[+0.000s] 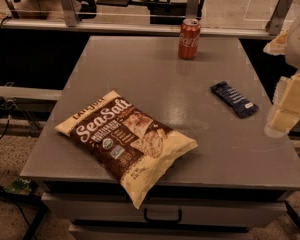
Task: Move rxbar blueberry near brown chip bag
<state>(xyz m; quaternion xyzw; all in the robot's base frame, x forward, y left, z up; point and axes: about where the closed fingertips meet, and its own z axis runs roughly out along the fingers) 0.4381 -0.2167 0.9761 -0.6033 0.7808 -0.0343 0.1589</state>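
Note:
The rxbar blueberry (234,99) is a small flat dark navy bar lying on the right side of the grey table (155,69). The brown chip bag (125,139) lies at the front left, its lower corner hanging over the table's front edge. My gripper (287,104) shows as cream-coloured parts at the right edge of the view, to the right of the bar and apart from it. It holds nothing that I can see.
A red soda can (189,39) stands upright at the table's far edge. A drawer handle (162,218) shows below the table front. A glass rail with metal posts (67,4) runs behind the table.

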